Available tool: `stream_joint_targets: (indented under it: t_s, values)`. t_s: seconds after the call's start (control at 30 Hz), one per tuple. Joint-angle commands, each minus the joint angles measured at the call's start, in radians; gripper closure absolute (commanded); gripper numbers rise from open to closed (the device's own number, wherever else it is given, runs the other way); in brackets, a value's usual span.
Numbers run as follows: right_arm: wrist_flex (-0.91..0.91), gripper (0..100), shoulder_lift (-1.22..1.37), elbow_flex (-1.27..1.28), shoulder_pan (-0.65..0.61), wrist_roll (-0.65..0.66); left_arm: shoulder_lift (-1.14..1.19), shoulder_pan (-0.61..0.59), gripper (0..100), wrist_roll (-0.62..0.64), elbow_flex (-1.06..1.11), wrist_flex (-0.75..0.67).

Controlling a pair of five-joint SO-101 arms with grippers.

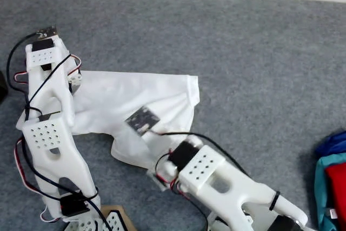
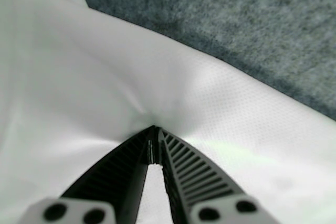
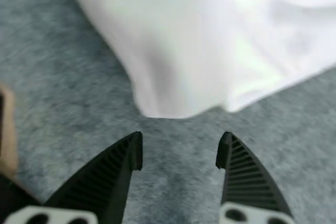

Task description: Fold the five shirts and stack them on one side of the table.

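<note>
Left gripper (image 2: 155,132) is clamped on the white shirt (image 1: 140,93): jaws closed to a point, fabric puckering right at the tips. It has the shirt at its left edge, up by the far end of the left arm (image 1: 51,128)

Right gripper (image 3: 181,142) is released, jaws spread wide, nothing between them. It hangs over bare grey carpet (image 1: 259,68) just beside the near edge of the white shirt (image 3: 210,35), not touching the cloth. Right arm (image 1: 216,179) comes in from the lower right corner, its front end over the shirt's near side

White shirt lies rumpled and partly bunched on the left-centre of the table, one stitched edge facing right, folds running across the middle

Other shirts sit in a heap at the right edge of the table, well apart from the white one: blue shirt (image 1: 332,144) at the far end, teal shirt (image 1: 323,182) and red shirt (image 1: 336,185) nearer. Can't tell if they're folded

Brown board (image 1: 116,215) at the near edge by the left arm's base
</note>
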Motion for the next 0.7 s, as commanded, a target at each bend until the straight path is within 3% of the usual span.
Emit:
stream_joint_targets:
  t_s: [0.0, 0.3, 0.67]
  values:
    - [-0.004, 76.4, -0.031, -0.012, -0.114, 0.003, 0.007, 0.015, 99, 0.003, -0.015, -0.017]
    - [-0.203, 76.4, -0.03, 0.107, -0.062, -0.054, 0.007, 0.015, 99, 0.003, -0.015, -0.017]
    - [-0.297, 79.6, -0.028, 0.162, -0.056, -0.054, 0.007, 0.015, 99, 0.003, -0.015, -0.017]
